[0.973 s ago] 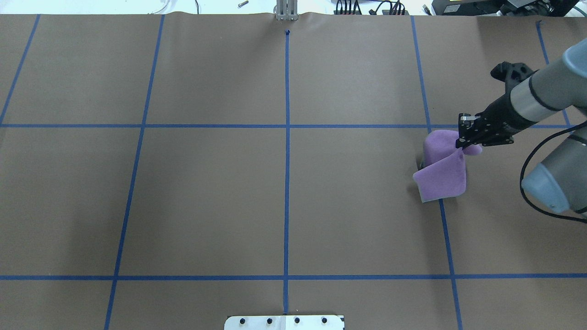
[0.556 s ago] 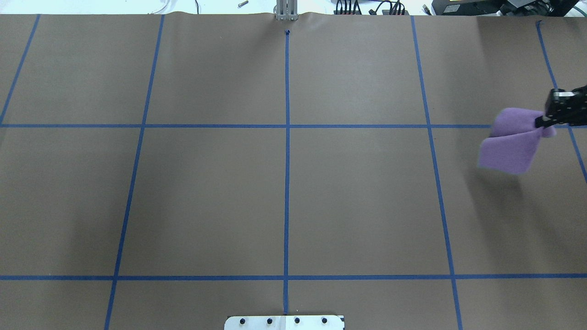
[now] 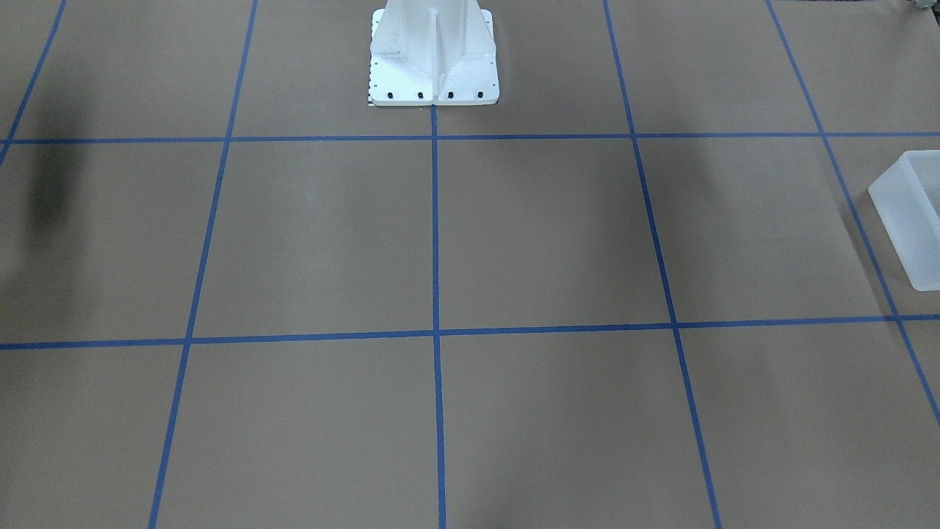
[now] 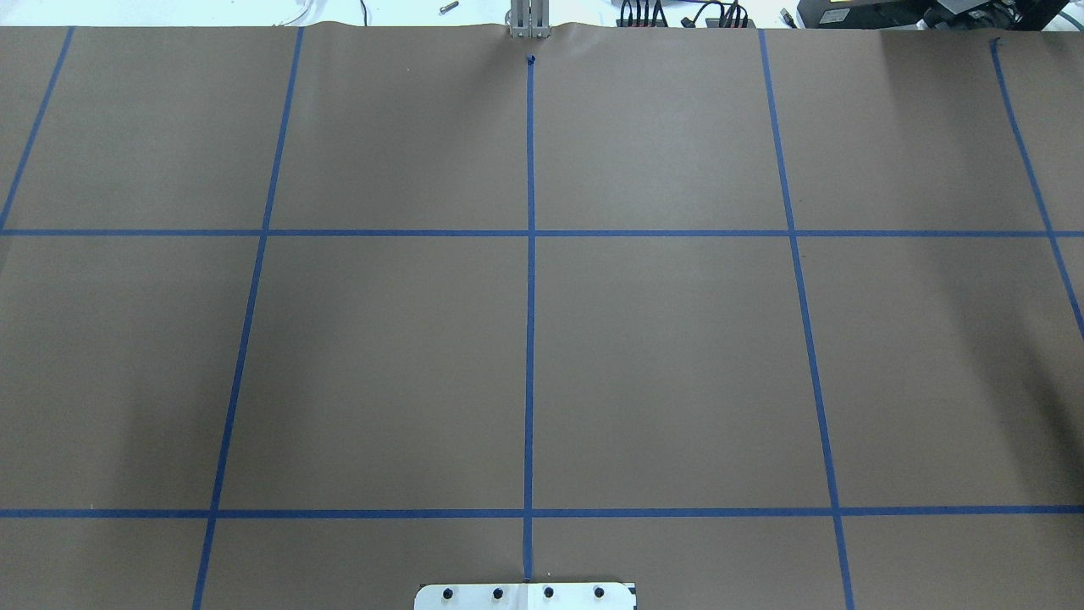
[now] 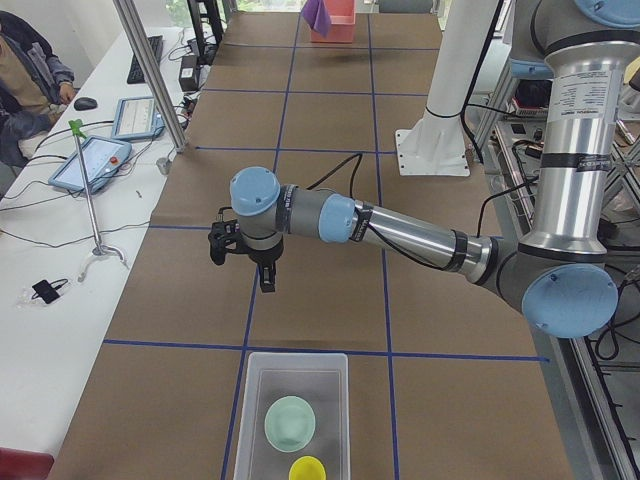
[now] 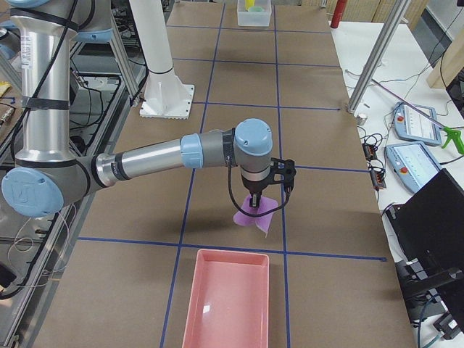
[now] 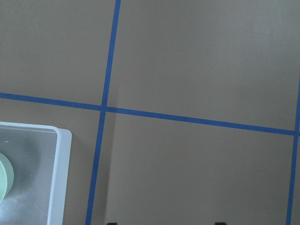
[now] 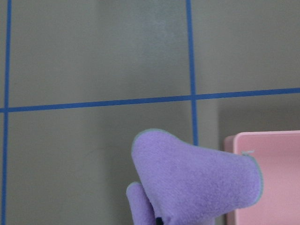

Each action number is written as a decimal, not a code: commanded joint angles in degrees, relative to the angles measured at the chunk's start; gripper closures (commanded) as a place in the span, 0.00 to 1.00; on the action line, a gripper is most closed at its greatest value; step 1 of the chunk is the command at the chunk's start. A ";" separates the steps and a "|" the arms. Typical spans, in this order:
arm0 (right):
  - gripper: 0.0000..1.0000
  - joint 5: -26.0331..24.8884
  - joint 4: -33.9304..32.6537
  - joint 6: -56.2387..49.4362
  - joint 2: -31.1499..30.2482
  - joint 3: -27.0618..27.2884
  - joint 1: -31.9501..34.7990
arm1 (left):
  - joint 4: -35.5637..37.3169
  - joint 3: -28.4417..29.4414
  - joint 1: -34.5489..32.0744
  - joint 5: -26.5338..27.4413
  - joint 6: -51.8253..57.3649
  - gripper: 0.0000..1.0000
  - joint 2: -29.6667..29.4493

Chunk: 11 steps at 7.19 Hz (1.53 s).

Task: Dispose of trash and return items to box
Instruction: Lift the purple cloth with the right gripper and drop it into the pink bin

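The frosted box (image 5: 295, 415) stands on the table's left end and holds the pale green bowl (image 5: 290, 422) and the yellow cup (image 5: 307, 468). Its edge shows in the front view (image 3: 910, 213), and its corner with the bowl's rim (image 7: 4, 180) shows in the left wrist view (image 7: 58, 178). My left gripper (image 5: 243, 265) hovers above the table just beyond the box; its tips sit wide apart with nothing between. My right gripper (image 6: 254, 209) is shut on a purple cloth (image 6: 255, 216), which hangs close to a pink tray (image 6: 228, 297). The cloth (image 8: 197, 180) fills the right wrist view's bottom.
The pink tray's corner (image 8: 267, 173) lies right of the cloth. The white robot base (image 3: 433, 59) stands at the table's robot side. A side desk with tablets (image 5: 90, 160) and a metal post (image 5: 150, 70) border the far edge.
In the overhead view my right gripper carried the purple cloth to the right and out of that view; the table there now shows only paper and tape.
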 commanded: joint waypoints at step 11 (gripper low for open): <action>0.00 -3.19 8.21 -15.38 -0.01 -15.05 5.23 | -0.26 -2.27 0.00 0.00 0.23 0.02 0.03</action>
